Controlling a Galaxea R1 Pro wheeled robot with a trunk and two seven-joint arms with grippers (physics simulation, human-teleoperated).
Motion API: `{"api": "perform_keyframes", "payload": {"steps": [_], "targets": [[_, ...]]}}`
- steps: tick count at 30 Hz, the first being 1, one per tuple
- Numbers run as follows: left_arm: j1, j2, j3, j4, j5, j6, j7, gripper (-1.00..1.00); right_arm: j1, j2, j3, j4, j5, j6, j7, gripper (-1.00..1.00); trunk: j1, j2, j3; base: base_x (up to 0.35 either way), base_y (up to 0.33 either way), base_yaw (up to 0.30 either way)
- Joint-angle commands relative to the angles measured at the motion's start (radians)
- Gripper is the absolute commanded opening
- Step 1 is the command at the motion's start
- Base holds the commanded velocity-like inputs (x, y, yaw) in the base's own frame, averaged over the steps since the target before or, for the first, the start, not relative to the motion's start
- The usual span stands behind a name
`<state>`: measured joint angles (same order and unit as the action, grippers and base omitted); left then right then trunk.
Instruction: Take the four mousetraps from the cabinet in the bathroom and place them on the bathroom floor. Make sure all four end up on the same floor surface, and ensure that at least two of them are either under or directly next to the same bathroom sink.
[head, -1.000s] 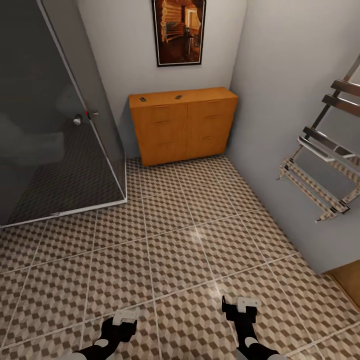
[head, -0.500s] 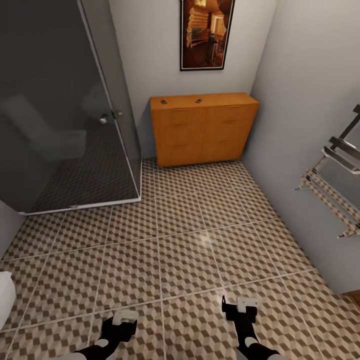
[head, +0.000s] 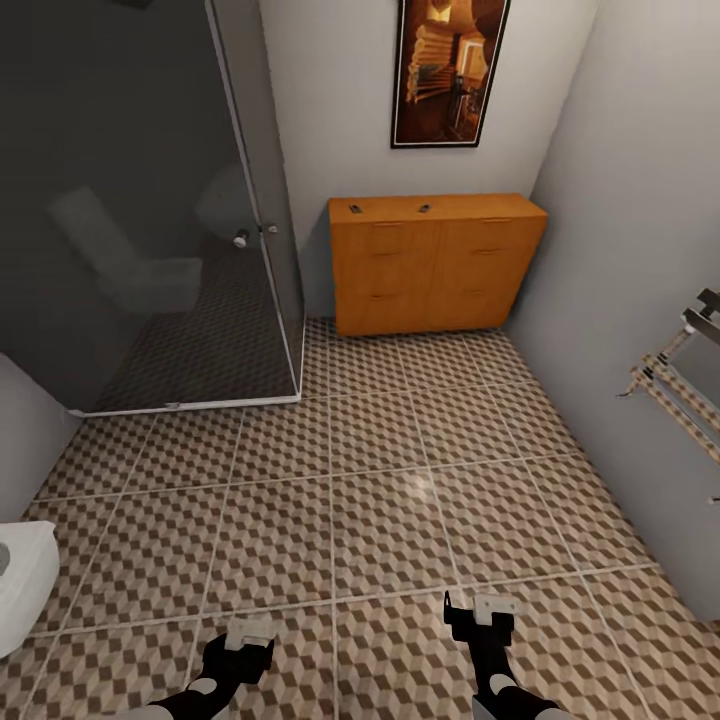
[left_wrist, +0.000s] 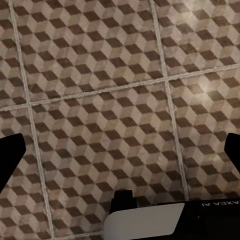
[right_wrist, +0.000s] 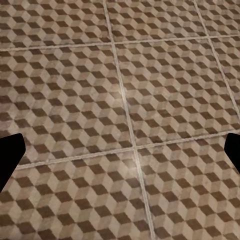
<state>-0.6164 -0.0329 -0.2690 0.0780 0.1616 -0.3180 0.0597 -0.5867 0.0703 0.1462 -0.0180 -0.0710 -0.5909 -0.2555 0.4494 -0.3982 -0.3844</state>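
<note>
- While the robot is standing well back on the bathroom floor (head: 380, 500), the cabinet (head: 435, 265) is sitting at twelve o'clock against the far wall, all its drawers looking shut.
- Two mousetraps are lying on the cabinet's flat top near its back edge: one mousetrap (head: 354, 209) at the eleven o'clock end, a second mousetrap (head: 425, 208) just left of the top's middle. Both are reading as tiny dark marks; their parts are too small to make out.
- A framed picture (head: 450, 70) is hanging on the wall above the cabinet.
- A glass shower enclosure (head: 150, 200) is occupying the ten o'clock area, its edge standing just beside the cabinet's left end.
- A white fixture (head: 20, 580) is showing at eight o'clock; a metal rack (head: 680, 385) is hanging on the wall at three o'clock.
- The left gripper (head: 250, 633) is hovering low over the tiles at seven o'clock, fingers spread wide, holding nothing.
- The right gripper (head: 480, 607) is hovering at five o'clock, likewise spread apart and empty, pointing toward the cabinet.
</note>
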Motion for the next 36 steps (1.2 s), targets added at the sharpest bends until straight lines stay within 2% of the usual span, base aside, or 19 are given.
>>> {"api": "perform_keyframes", "payload": {"steps": [1, 9, 36], "targets": [[-0.002, -0.001, -0.009, 0.005, 0.009, -0.007, 0.001, 1.0, -0.001, 0.0, 0.009, 0.001, -0.007, -0.003, -0.004, 1.0, 0.001, -0.002, -0.001, 0.0, 0.0, 0.019], [-0.002, -0.001, -0.009, 0.004, 0.009, -0.007, 0.001, 1.0, -0.001, 0.0, 0.009, 0.001, -0.007, -0.003, -0.004, 1.0, 0.001, -0.002, 0.005, 0.0, 0.0, 0.008], [-0.002, -0.001, -0.009, 0.004, 0.009, -0.007, 0.0, 1.0, -0.001, 0.0, 0.009, 0.001, -0.007, -0.003, -0.004, 1.0, 0.001, -0.002, 0.048, 0.0, 0.0, 0.0]]}}
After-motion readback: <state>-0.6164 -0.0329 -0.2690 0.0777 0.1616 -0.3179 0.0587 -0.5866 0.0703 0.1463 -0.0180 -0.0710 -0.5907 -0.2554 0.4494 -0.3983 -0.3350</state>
